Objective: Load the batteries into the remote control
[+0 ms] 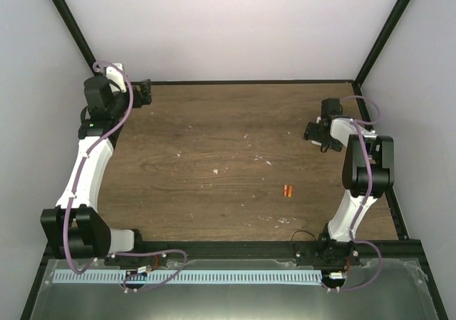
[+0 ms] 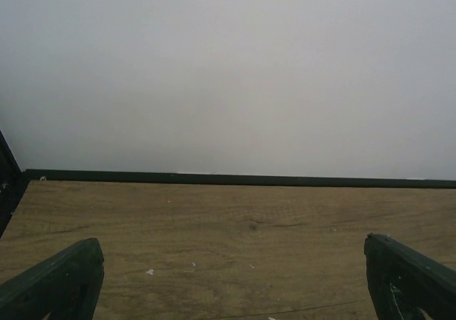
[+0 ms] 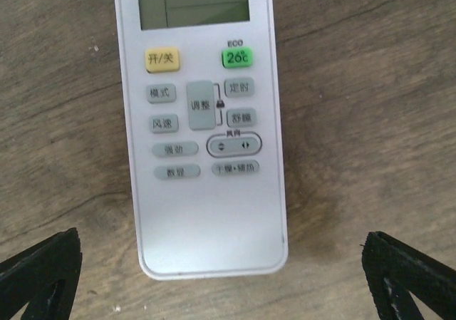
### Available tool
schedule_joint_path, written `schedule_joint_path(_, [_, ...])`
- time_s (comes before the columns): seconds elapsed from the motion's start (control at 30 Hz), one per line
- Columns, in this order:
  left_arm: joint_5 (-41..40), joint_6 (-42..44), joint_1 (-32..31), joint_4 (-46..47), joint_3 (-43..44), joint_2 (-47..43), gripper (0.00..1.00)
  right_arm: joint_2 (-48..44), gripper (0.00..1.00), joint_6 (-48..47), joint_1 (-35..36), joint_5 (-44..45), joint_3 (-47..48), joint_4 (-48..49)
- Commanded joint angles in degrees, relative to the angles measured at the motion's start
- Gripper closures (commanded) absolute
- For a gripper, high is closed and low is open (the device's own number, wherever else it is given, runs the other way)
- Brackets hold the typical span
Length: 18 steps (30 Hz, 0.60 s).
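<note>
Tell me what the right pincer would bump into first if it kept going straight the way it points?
Most likely the remote control, lying buttons-up on the table straight ahead of the open right pincer. How far off it is is unclear.

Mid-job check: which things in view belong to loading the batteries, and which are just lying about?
For the job:
batteries, side by side on the table
remote control, buttons up

Lying about:
small white flecks, scattered over the tabletop

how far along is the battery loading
Nothing done yet: both batteries lie loose on the table. The open right tool hovers over the remote, which lies buttons up; the left tool is open and empty. Picking up, opening and loading all remain.
</note>
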Motion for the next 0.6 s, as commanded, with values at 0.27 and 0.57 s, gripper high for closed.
schedule_joint_path(0.27, [0.5,0.8,0.2,1.1,0.6,3.1,0.00,3.8,0.06,-0.6,-0.4,2.9,5.1,-1.8])
schedule_joint_path(0.57, [0.0,0.7,0.2,1.0,1.4,4.6,0.00,5.0,0.18,-2.2,-0.1,1.6,5.0,-1.8])
